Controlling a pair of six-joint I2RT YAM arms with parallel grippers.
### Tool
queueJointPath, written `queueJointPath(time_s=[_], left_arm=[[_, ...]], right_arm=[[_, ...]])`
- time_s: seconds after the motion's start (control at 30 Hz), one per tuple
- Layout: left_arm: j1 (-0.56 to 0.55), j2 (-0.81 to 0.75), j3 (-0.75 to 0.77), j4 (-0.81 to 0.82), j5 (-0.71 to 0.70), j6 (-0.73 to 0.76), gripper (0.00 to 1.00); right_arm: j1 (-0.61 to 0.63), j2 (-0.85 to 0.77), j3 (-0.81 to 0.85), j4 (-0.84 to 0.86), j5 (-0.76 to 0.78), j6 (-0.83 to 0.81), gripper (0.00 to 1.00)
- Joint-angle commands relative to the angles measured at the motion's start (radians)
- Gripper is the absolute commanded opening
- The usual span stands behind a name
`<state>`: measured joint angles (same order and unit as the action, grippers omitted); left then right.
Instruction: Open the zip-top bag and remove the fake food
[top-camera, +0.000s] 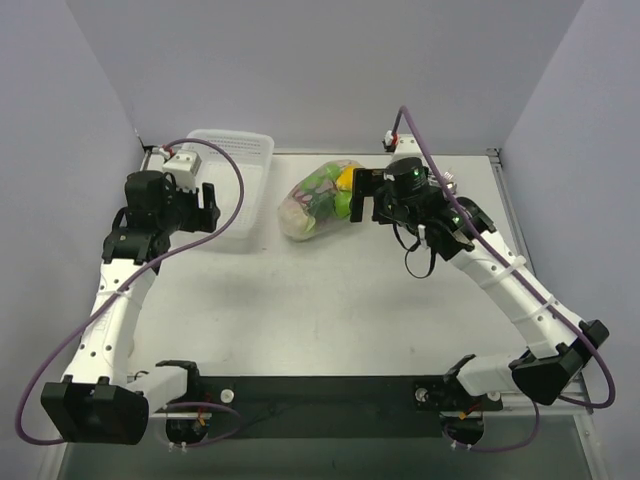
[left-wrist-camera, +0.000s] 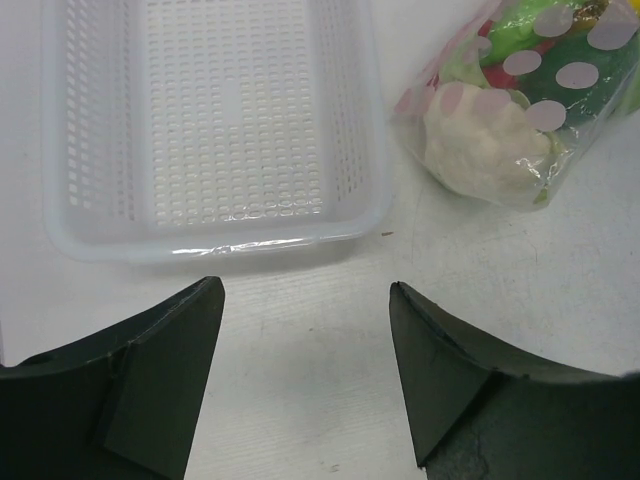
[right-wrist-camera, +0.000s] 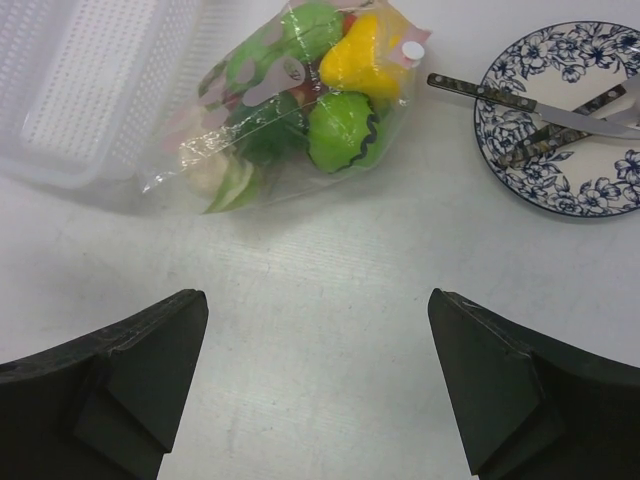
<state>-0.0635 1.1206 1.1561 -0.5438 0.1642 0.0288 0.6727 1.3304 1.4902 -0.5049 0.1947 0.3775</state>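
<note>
The zip-top bag lies at the table's far middle, stuffed with fake food: a yellow piece, green pieces and a white cauliflower-like piece. In the right wrist view the bag lies ahead, its mouth end with a small white tab toward the plate. In the left wrist view the bag is at the upper right. My left gripper is open and empty, just before the tray. My right gripper is open and empty, close to the right of the bag.
A white mesh tray stands left of the bag, almost touching it. A blue-patterned plate with a knife and other cutlery lies right of the bag. Grey walls enclose the table.
</note>
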Motion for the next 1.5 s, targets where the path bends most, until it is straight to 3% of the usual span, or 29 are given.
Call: queueJointPath(time_s=[0.0,0.1,0.3,0.43,0.9,1.03,1.13,1.17,1.23,1.47], left_arm=[[-0.002,0.027,0.004,0.021,-0.034,-0.021,0.78],[-0.002,0.079,0.014,0.030,-0.038,-0.010,0.80],[-0.016,0.172,0.019,0.102,-0.072,0.005,0.84],[-0.074,0.235,0.025,0.172,-0.146,0.037,0.84],[-0.200,0.521,0.194,0.283,-0.229,0.034,0.85],[-0.203,0.583,0.217,0.309,-0.267,0.036,0.85],[-0.202,0.617,0.229,0.318,-0.287,0.037,0.85],[-0.202,0.625,0.231,0.323,-0.288,0.036,0.85],[-0.203,0.640,0.231,0.331,-0.287,0.034,0.85],[-0.226,0.708,0.238,0.335,-0.281,0.000,0.84]], right_arm=[[-0.013,0.051,0.053,-0.026,0.117,-0.024,1.00],[-0.074,0.137,0.116,-0.026,0.157,-0.052,1.00],[-0.264,0.389,0.315,-0.018,-0.032,0.050,1.00],[-0.289,0.565,0.424,-0.009,-0.086,0.051,1.00],[-0.351,0.714,0.416,0.235,-0.342,0.222,0.98],[-0.361,0.753,0.413,0.258,-0.405,0.247,0.73],[-0.371,0.776,0.409,0.273,-0.451,0.276,0.43],[-0.372,0.779,0.406,0.276,-0.477,0.293,0.23],[-0.378,0.776,0.390,0.284,-0.498,0.310,0.03],[-0.378,0.627,0.253,0.310,-0.580,0.319,0.00]])
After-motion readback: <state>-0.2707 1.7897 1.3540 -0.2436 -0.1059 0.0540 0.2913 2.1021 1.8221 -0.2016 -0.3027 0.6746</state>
